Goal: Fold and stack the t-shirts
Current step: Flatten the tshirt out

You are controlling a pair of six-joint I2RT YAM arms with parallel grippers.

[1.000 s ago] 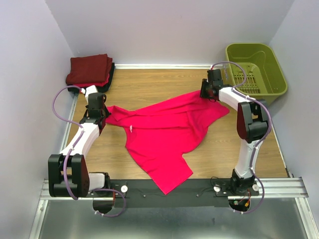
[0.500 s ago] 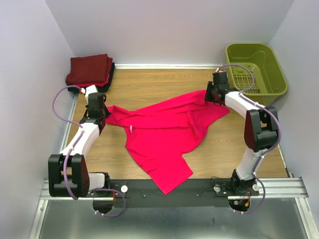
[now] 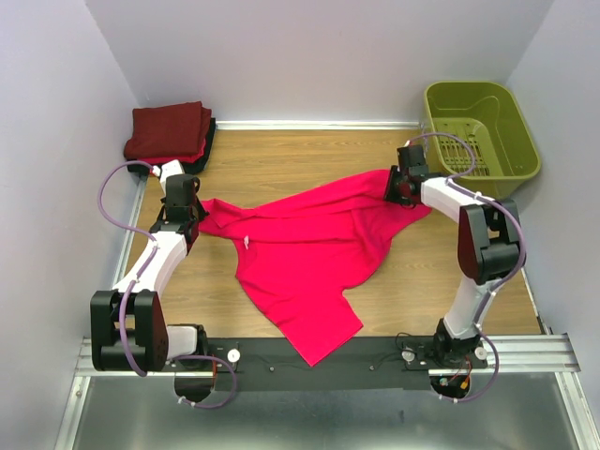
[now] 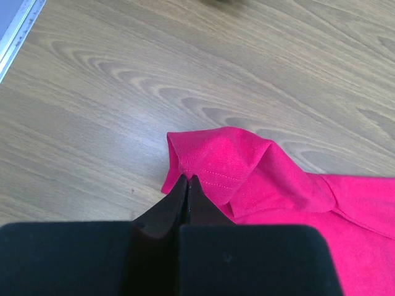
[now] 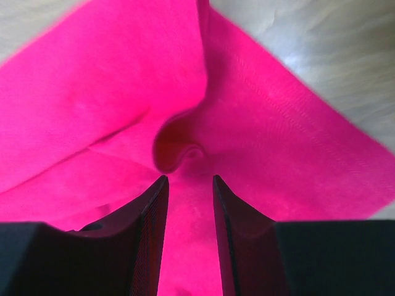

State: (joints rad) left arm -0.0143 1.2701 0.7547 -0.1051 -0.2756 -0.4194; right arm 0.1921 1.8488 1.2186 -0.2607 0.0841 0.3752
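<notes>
Wooden desk (image 3: 281,155) carries your pink-red t-shirt (image 3: 309,248), spread crumpled across the middle, one corner reaching the near edge. Your left jaws are pressed together above its left hem. Your right jaws stand apart over a puckered fold at its far right corner. Far left sits a stack of folded shirts (image 3: 169,133), maroon on top. Far right, just beyond the right arm, the olive basket (image 3: 483,127) shows its slotted floor.

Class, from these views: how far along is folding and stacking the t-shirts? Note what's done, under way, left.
Done: folded dark shirts sit stacked in the far-left corner. In hand: the pink shirt lies unfolded; the left pincer hovers shut over its hem, the right pincer straddles a ridge of cloth, jaws apart. Left: folding it and adding it to the stack.
</notes>
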